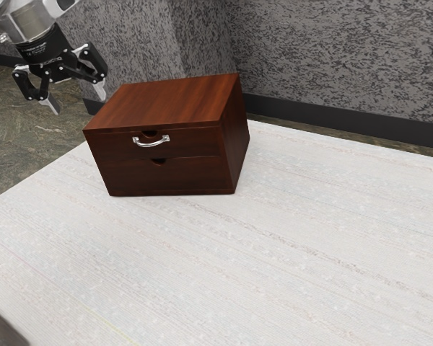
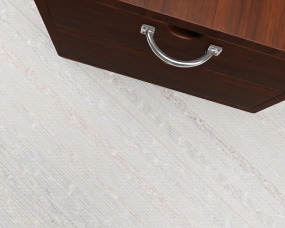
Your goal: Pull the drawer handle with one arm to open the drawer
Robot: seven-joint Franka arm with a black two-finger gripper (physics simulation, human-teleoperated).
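A dark red-brown wooden drawer box (image 1: 173, 101) stands on the pale table (image 1: 274, 252), toward the exterior view's upper left. Its top drawer front (image 1: 159, 144) lies flush with the box and carries a curved silver handle (image 1: 151, 142). A second drawer front (image 1: 166, 173) sits below it, also flush. My gripper (image 1: 76, 99) hangs open in the air to the exterior view's left of the box, above handle height and apart from it, holding nothing. In the wrist view the handle (image 2: 178, 52) shows on the drawer front (image 2: 133, 52).
A speckled grey wall (image 1: 332, 50) with a dark baseboard (image 1: 346, 119) runs behind the table. A wide stretch of pale tabletop (image 2: 133, 161) spreads in front of the drawers. The table's left edge (image 1: 29, 180) lies below my gripper.
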